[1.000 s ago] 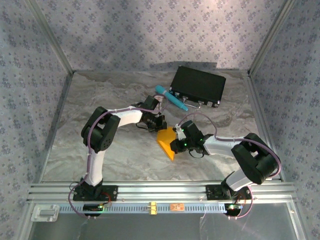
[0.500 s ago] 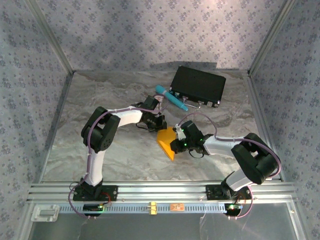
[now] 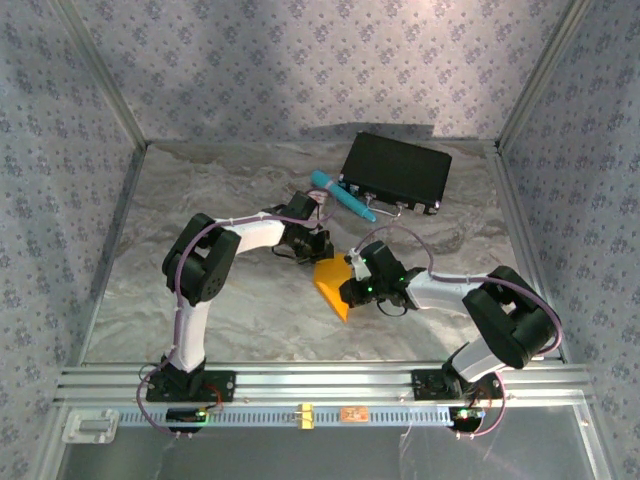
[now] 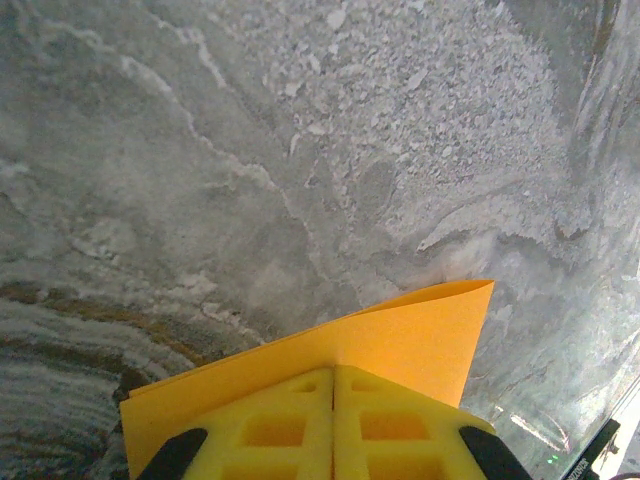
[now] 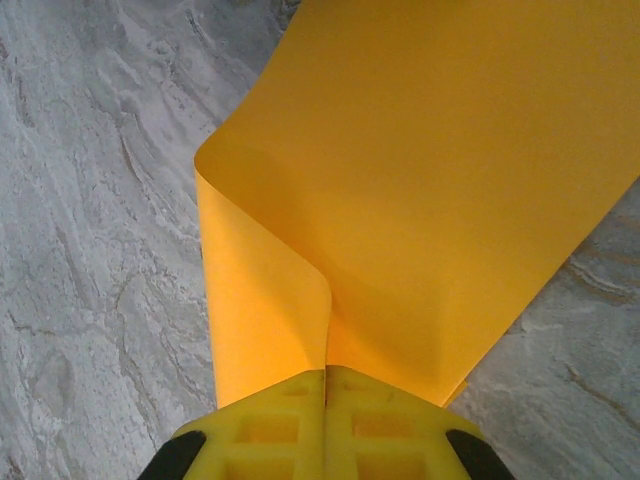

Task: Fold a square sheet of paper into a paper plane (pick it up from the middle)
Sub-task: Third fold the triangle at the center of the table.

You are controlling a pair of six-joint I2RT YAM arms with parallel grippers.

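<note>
Blue patterned walls (image 3: 300,60) are enclosing a grey marbled tabletop (image 3: 200,210), and a black rectangular case (image 3: 396,172) is lying toward its far side. Near the middle, the square sheet of thin orange-yellow paper (image 3: 333,282) is bowing in a loose curve between my two grippers. My right gripper (image 5: 325,372) is pinching one bent edge, jaws closed tight on it, while my left gripper (image 4: 333,370) is clamping the opposite edge likewise. A teal cylindrical pen (image 3: 342,196) is lying just beside the case.

Robotics lab cell: aluminium rail (image 3: 320,378), patterned enclosure walls (image 3: 300,70), marble-print tabletop (image 3: 220,190).
</note>
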